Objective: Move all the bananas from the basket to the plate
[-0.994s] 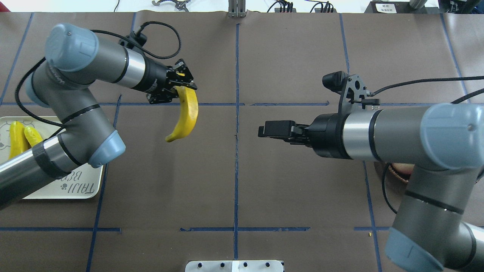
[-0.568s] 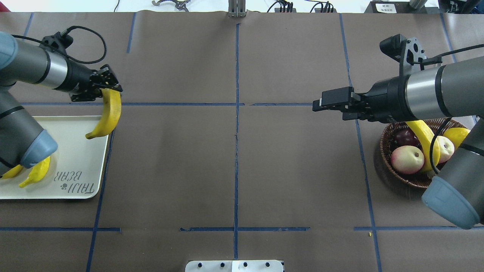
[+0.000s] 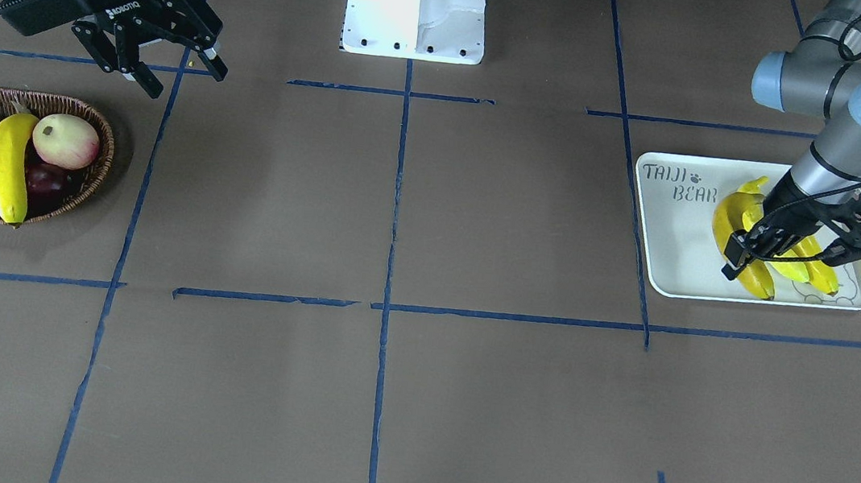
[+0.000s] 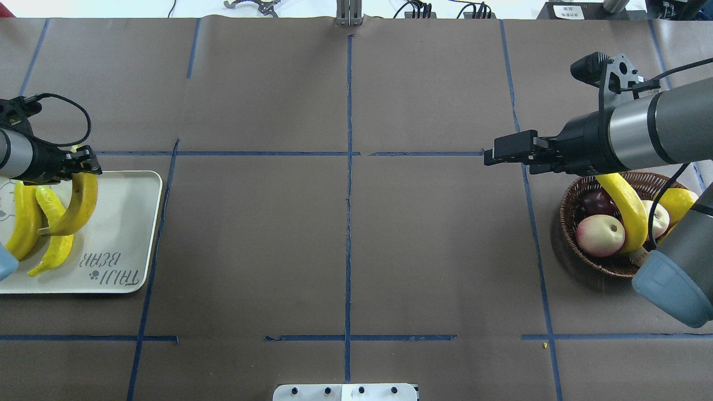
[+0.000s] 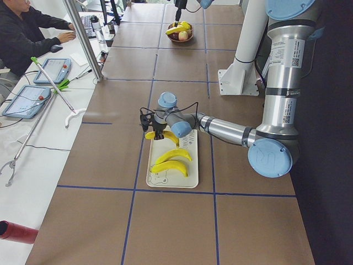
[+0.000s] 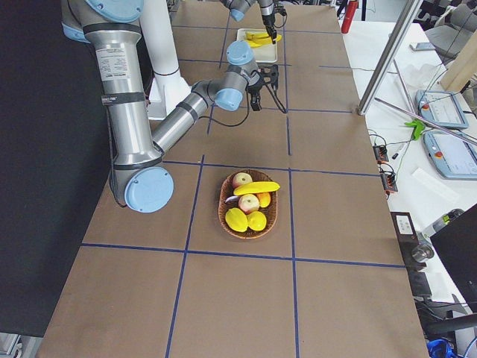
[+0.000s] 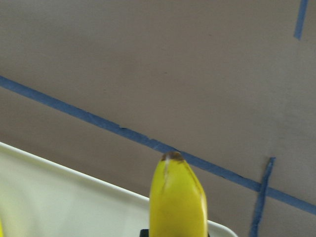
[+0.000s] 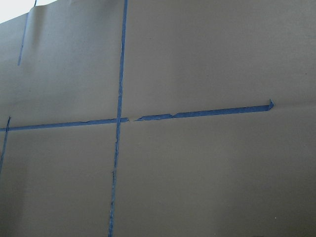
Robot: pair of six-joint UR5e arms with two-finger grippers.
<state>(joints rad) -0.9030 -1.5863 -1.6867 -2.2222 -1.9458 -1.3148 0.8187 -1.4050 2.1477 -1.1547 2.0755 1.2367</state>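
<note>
Held banana point(image 4: 78, 203): bright yellow, curved, dark-tipped. Left gripper point(image 4: 83, 165) has its fingers clenched around its middle. It hangs low over plate point(image 4: 128, 223) at the left of the surface point(image 4: 345, 250), crossing two bananas point(image 4: 25, 223) lying there. Right gripper point(image 3: 185, 80): fingers spread wide, empty, near basket point(image 3: 94, 171), which holds another banana point(image 3: 8, 165).

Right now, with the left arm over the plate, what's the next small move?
Probably lower the left gripper slightly and open it: it holds a banana over the plate, where two bananas already lie.
</note>
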